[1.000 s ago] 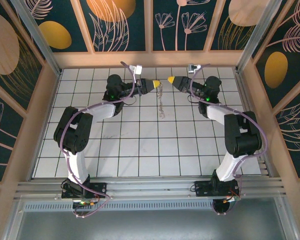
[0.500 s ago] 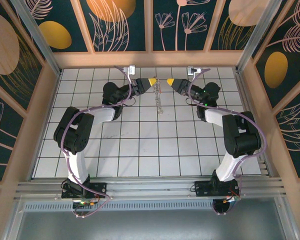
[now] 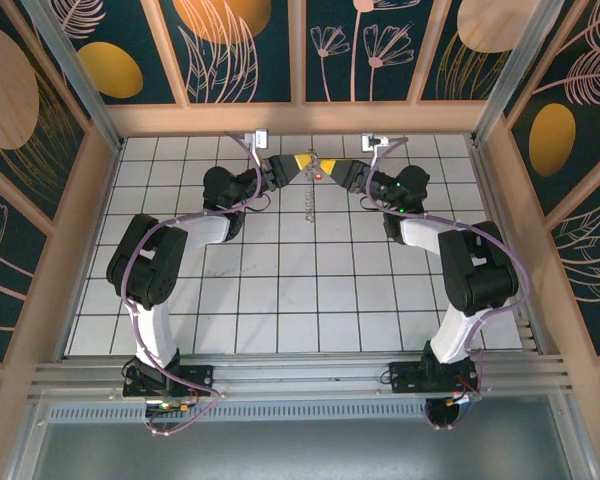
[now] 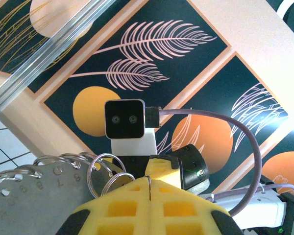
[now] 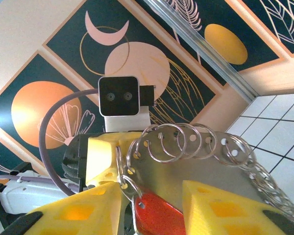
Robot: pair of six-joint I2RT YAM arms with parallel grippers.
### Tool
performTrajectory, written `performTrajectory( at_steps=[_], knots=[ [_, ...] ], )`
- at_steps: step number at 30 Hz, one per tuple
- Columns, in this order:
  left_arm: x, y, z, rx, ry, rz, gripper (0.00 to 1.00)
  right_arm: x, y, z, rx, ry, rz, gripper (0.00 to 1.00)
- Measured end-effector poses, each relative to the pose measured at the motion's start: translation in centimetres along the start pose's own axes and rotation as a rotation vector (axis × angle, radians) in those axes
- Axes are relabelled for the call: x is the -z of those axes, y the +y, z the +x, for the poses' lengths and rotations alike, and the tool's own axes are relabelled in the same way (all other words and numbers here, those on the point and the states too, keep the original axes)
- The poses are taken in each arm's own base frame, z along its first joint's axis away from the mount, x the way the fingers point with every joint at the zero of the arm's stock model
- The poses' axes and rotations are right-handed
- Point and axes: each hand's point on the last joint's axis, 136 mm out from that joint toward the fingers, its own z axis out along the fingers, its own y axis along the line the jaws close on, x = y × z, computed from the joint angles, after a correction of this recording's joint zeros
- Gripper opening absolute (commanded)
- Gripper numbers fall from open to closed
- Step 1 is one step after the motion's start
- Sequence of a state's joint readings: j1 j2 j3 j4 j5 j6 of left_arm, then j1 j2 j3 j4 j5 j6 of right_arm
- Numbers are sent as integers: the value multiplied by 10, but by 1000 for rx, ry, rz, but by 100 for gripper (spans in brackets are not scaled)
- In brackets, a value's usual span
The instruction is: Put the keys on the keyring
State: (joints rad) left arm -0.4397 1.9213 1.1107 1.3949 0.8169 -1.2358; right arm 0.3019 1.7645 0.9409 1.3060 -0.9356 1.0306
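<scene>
White-tiled surface (image 3: 280, 290), boxed in by dark teal wall panels (image 3: 250, 50) painted with leaves and orange discs, lies beneath two arms meeting tip to tip above its far edge. The left end effector (image 3: 300, 162) is clenched, yellow fingers pressed together on a floppy grey metal keyring (image 3: 308, 200) whose linked loops dangle below it. The right end effector (image 3: 327, 170), jaws partly apart, has a small red-headed key (image 3: 320, 176) between them but not yet gripped, right against the keyring's loops (image 5: 186, 142), as its own wrist camera shows. Both task items are lifted and brought together, so the pick-up looks done. Whether the key (image 5: 154, 215) has already been threaded cannot be told; a small ring sits at its head. Likely left: seating it on the loop and letting go
</scene>
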Motion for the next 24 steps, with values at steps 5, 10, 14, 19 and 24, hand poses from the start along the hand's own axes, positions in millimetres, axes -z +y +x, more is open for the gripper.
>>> performTrajectory(
  at_steps=[5, 10, 14, 19, 24],
  knots=[
    [0, 0, 0, 1, 0, 0, 0, -4, 2, 5, 1, 13, -13, 17],
    [0, -1, 0, -1, -1, 1, 0, -5, 6, 7, 5, 20, -26, 0],
    [0, -1, -1, -2, -5, 0, 0, -5, 6, 6, 7, 18, -27, 0],
    [0, -1, -2, -2, -7, 0, 0, -7, 8, 9, 6, 24, -33, 0],
    [1, -1, -2, -3, -8, -2, 0, -13, 8, 17, 13, 43, -33, 0]
  ],
)
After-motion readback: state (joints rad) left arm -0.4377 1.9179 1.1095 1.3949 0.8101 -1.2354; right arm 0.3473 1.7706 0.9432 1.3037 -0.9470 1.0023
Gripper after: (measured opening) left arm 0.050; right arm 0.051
